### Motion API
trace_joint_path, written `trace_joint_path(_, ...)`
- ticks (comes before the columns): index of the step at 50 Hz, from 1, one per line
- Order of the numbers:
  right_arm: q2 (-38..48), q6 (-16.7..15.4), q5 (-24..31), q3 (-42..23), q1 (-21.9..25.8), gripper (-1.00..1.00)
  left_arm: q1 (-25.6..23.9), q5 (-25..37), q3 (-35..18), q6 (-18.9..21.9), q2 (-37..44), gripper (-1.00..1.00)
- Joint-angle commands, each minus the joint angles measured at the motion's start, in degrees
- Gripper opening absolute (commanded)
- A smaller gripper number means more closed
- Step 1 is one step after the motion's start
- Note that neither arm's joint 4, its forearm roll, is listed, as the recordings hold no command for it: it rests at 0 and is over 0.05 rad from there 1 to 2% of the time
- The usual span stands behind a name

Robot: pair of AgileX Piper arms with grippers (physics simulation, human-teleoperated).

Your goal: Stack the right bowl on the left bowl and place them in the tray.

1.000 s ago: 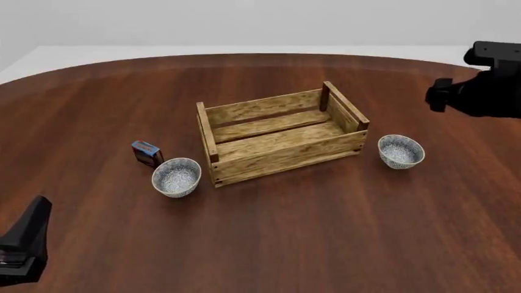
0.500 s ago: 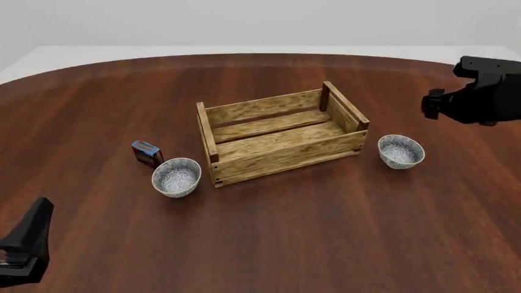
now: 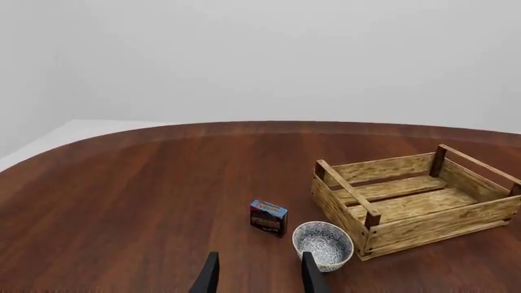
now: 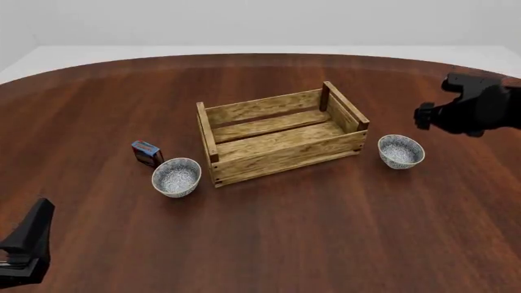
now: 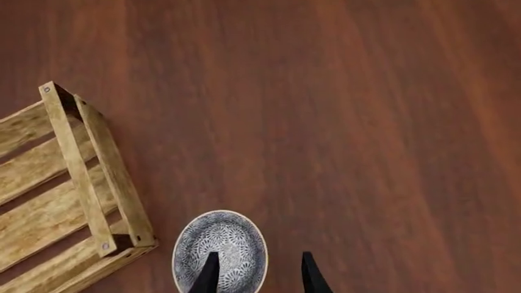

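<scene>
Front view had the left gripper (image 4: 24, 247) down at the near left corner, hanging well back from everything, and its own wrist view showed the fingers (image 3: 210, 274) spread apart with nothing between them. Moving out across the dark wooden desk (image 4: 309, 232), the left bowl (image 4: 177, 176) sat upright just off the near left corner of the tray (image 4: 279, 133), close but I couldn't tell if they actually touched. A small blue-and-red box (image 4: 147, 152) stood right behind that bowl, on its far left side.

Over on the other side, the right bowl (image 4: 401, 151) was upright on the desk, just past the tray's right end and clearly apart from it. So the two bowls were well apart with the tray between them, not stacked, and the tray sat a bit skewed with only its slats showing inside.

Farther back, the right gripper (image 4: 425, 115) hovered above and just behind the right bowl. Right wrist view looked straight down: fingers (image 5: 210, 273) parted, gripping nothing, one over the bowl (image 5: 219, 250) and the other over bare desk beside it.
</scene>
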Motion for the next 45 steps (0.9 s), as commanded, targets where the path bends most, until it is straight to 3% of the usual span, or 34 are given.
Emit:
trace_joint_path(1, 2.87, 0.0, -0.56, -0.48, -0.16, 1.0, -0.02, 0.0, 0.04, -0.06, -0.04, 1.0)
trace_joint_path(45, 11.27, 0.51, -4.38, 0.53, 0.18, 1.0, -0.29, 0.44, -0.98, -0.04, -0.03, 1.0)
